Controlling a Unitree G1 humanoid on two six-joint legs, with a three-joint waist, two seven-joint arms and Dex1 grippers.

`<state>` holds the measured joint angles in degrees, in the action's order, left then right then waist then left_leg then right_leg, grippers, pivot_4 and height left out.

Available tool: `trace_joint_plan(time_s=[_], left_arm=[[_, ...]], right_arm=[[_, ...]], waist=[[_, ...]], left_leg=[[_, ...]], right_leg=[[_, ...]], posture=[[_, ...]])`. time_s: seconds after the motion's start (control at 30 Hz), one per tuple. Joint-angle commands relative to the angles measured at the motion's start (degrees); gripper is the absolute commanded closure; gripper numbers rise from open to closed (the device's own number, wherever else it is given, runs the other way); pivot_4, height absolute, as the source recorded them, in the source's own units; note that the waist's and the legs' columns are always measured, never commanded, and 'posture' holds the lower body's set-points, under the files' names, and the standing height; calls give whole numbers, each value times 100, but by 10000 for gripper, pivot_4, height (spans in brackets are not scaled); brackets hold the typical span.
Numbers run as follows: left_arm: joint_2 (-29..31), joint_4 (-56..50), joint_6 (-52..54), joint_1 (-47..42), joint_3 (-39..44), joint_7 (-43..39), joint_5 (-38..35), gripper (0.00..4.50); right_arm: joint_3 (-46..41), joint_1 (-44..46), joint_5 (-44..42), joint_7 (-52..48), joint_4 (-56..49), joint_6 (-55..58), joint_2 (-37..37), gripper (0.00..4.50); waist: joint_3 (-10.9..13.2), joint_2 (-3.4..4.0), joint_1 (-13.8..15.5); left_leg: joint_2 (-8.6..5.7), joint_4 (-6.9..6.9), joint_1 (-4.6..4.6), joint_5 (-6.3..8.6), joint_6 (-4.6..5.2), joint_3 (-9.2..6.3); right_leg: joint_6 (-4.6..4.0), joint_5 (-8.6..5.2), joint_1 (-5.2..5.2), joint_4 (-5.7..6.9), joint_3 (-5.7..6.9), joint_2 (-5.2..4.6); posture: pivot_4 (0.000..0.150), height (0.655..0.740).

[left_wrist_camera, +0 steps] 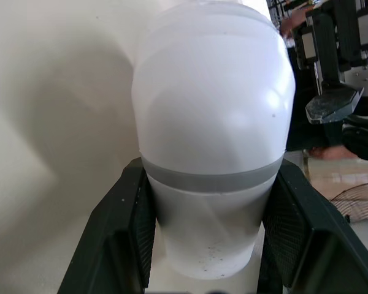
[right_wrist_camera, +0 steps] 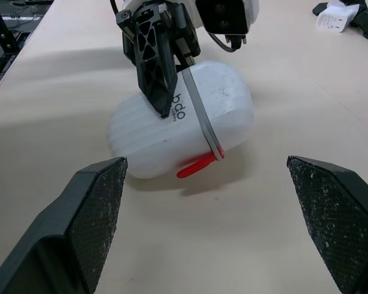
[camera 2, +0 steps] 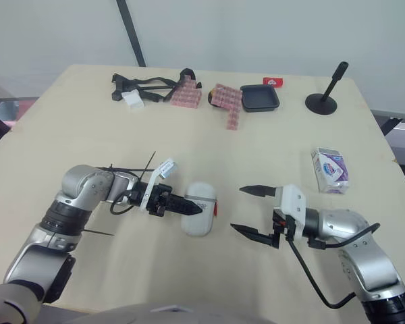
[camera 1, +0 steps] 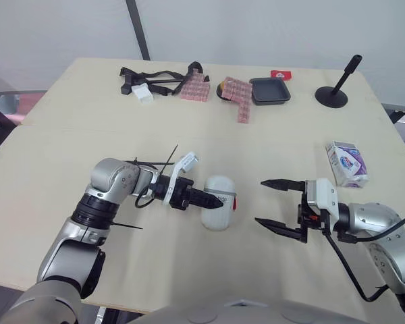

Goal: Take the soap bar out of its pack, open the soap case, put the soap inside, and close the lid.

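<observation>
**Left gripper and soap case.** The left gripper [camera 1: 212, 200] is clamped on the soap case [camera 1: 219, 189]. In the left wrist view its two black fingers [left_wrist_camera: 126, 236] press against opposite sides of the case's nearer end. The white, rounded body extends forward past the fingertips. A grey band [left_wrist_camera: 211, 180] runs around the case just ahead of the fingers, and the case appears closed. It is held just above the pale table [camera 1: 67, 155], lying on its side. A small red tab [right_wrist_camera: 196, 165] projects from the case's lower edge on the side turned towards the right gripper.

**Right gripper.** The right gripper [camera 1: 278, 206] sits low over the table with its jaws spread wide and nothing between them. In the right wrist view its fingers [right_wrist_camera: 92, 214] frame the case, which lies straight ahead of them and apart from both tips. The two grippers point at each other, with the case between them.

**Soap pack.** The soap pack [camera 1: 345, 164], a white and purple box, lies on the table behind the right gripper's fingertips. It is near the right wrist on the side away from the robot and touches nothing. Whether it has been opened cannot be told.

**Background.** Well beyond both grippers, along the far edge, stand a black tray [camera 1: 270, 90], pink blocks [camera 1: 237, 94] and a black stand [camera 1: 336, 91].
</observation>
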<state>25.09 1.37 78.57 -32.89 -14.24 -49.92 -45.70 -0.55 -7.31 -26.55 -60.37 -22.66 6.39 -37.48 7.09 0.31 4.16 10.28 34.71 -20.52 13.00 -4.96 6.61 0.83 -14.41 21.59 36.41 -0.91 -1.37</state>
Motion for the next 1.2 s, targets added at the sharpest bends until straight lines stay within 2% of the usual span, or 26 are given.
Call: trace_joint_plan(time_s=[0.03, 0.13, 0.43, 0.83, 0.97, 1.1, 1.2], left_arm=[[132, 254, -217, -1, -118, 155, 423, 9757], [130, 313, -406, -28, -135, 119, 534, 350], [457, 147, -1542, -14, -468, -348, 997, 350], [1062, -619, -3401, 401, 61, -979, 1418, 350], [1015, -663, -4370, 756, 509, -777, 1707, 350], [982, -541, -5868, 1350, 610, -386, 2558, 350], [870, -532, -6285, 1615, 672, -215, 2749, 350]], right_arm=[[-71, 23, -32, 1, -26, -89, 1, 0], [-71, 27, -28, -1, -18, -79, -6, 0], [-77, 55, -31, 7, 4, -59, -15, 0], [-272, 42, -84, 161, 103, 14, -18, 0], [-383, -9, -54, 240, 152, -24, -10, 0], [-495, -122, 119, 509, 278, -162, 119, 0], [-509, -214, 305, 683, 356, -305, 185, 0]], waist=[[1, -1, -8], [-1, 3, -5], [1, 1, -36], [6, 1, -95], [6, 2, -77], [6, 1, -76], [6, 0, -70]], left_leg=[[1, 0, -2, 0, 0, 0], [1, -3, 1, 0, 0, 0], [-4, -5, 16, -12, 17, 5], [-11, -38, -24, -3, 5, 4], [-7, -40, -42, -1, 2, 1], [-4, -39, -44, -1, 1, 0], [-1, -37, -46, -1, 1, 0]], right_leg=[[0, 0, 2, 0, 0, 0], [0, 0, -2, -3, 1, -2], [1, 4, -13, -4, -2, -17], [3, 3, 10, -48, 11, 2], [4, 2, 10, -62, 34, 2], [6, 1, 9, -67, 39, 0], [7, 1, 10, -63, 43, -1]], posture=[[1500, 7374], [1500, 7374], [1500, 7374], [1500, 7374], [1500, 7374], [1500, 7374], [1500, 7374]])
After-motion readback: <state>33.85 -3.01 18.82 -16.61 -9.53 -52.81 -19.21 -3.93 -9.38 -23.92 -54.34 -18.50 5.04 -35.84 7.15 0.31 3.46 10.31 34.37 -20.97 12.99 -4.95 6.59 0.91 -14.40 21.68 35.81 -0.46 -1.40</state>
